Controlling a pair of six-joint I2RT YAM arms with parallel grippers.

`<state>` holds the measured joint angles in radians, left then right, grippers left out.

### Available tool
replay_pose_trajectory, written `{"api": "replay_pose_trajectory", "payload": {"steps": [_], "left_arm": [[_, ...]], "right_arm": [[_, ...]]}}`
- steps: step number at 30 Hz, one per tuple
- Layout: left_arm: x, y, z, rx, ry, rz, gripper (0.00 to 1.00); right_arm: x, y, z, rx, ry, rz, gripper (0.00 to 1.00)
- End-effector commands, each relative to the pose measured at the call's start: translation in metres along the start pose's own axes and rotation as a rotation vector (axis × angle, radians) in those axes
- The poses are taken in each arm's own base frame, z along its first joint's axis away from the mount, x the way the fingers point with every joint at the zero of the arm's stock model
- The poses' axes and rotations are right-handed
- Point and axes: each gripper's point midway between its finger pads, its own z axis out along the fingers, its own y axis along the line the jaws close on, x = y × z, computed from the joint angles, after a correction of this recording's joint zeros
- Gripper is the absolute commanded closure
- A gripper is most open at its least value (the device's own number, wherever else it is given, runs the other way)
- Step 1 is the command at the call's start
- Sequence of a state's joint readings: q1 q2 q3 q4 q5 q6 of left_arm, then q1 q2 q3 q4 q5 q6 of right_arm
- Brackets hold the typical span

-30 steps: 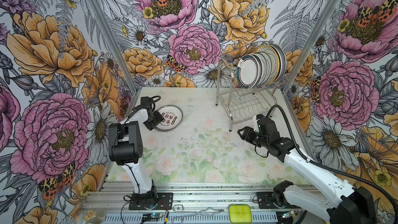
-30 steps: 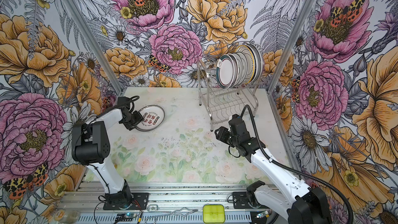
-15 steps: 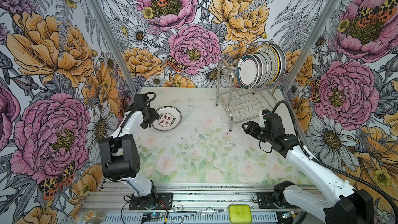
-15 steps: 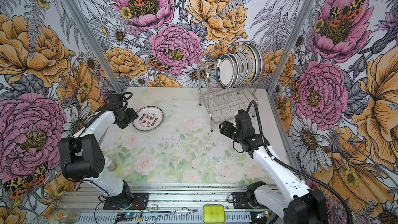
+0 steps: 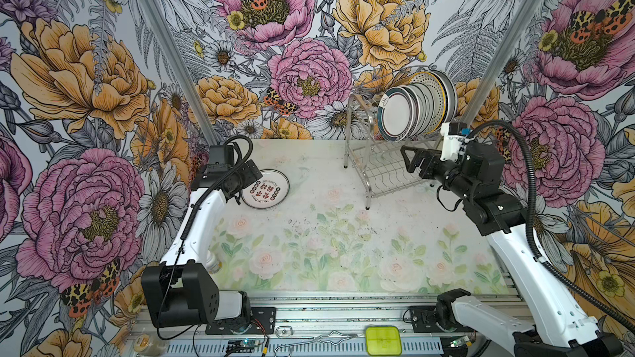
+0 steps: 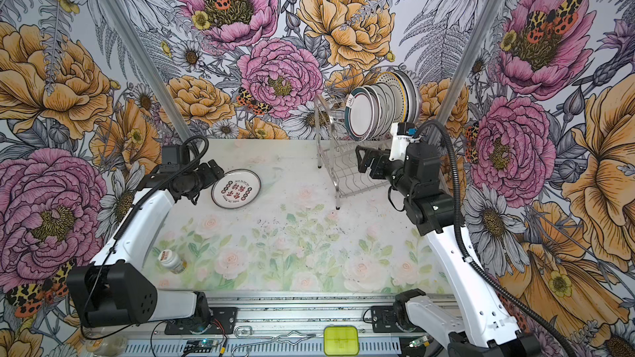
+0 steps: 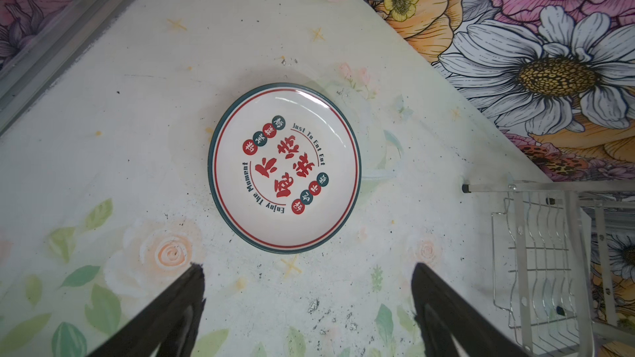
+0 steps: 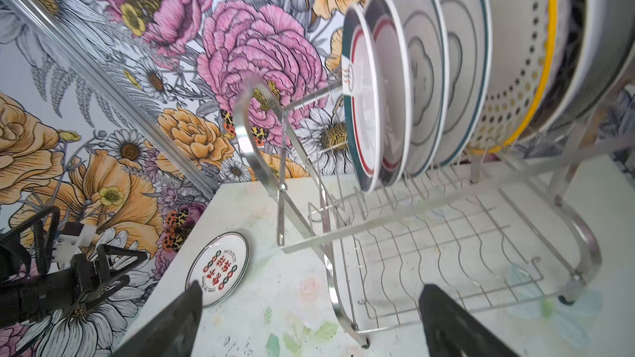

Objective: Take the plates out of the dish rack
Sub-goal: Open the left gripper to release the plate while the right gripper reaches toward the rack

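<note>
A white plate with red characters (image 5: pixel 265 194) (image 7: pixel 284 168) lies flat on the table at the back left. My left gripper (image 5: pixel 248 176) (image 7: pixel 305 274) stands open just left of it, apart from the rim and holding nothing. Several plates (image 5: pixel 415 106) (image 8: pixel 429 80) stand on edge in the upper level of the steel dish rack (image 5: pixel 385 170) (image 8: pixel 446 235) at the back right. My right gripper (image 5: pixel 409 159) (image 8: pixel 311 290) is open and empty in front of the rack, raised clear of it.
A small white jar (image 6: pixel 171 261) stands on the table near the left arm's base. A yellow-green box (image 5: pixel 383 340) sits on the front rail. Flowered walls and metal corner posts (image 5: pixel 171 49) close in the back and sides.
Both grippers have opened wide. The left one has drawn back a little from the red-character plate. The right one has travelled from mid-table up to the rack.
</note>
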<state>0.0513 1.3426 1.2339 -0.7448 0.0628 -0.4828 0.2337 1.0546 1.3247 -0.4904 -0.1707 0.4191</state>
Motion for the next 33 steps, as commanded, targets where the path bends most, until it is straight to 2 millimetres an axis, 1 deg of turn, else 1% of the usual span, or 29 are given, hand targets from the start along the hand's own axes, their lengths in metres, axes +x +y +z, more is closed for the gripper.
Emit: {"api": "replay_pose_trajectory", "payload": {"steps": [1,3,5,8,10,14,18,26,33], "left_arm": [[0.002,-0.008,-0.015,0.045,-0.006,0.020,0.01],[0.001,-0.010,-0.022,0.055,-0.015,0.022,0.01],[0.001,-0.011,-0.027,0.066,-0.021,0.023,0.01],[0.004,-0.017,-0.034,0.092,-0.021,0.025,0.01],[0.008,-0.022,-0.039,0.110,-0.024,0.036,0.01],[0.017,-0.031,-0.045,0.140,-0.020,0.059,0.01],[0.023,-0.036,-0.048,0.159,-0.009,0.074,0.01],[0.028,-0.037,-0.046,0.160,0.000,0.081,0.01],[0.026,-0.036,-0.046,0.153,-0.008,0.082,0.01]], "right_arm": [[-0.034,0.015,-0.003,-0.041,-0.048,-0.062,0.01],[-0.050,0.021,0.001,-0.074,-0.058,-0.023,0.00],[-0.061,0.030,0.009,-0.119,-0.054,0.013,0.01],[-0.070,0.034,0.027,-0.143,-0.038,0.072,0.01],[-0.072,0.030,0.038,-0.133,-0.031,0.106,0.01],[-0.070,0.026,0.060,-0.135,0.003,0.154,0.00],[-0.067,0.020,0.072,-0.113,0.015,0.160,0.01],[-0.064,0.003,0.078,-0.042,0.013,0.127,0.01],[-0.062,-0.009,0.083,0.014,0.013,0.076,0.01]]}}
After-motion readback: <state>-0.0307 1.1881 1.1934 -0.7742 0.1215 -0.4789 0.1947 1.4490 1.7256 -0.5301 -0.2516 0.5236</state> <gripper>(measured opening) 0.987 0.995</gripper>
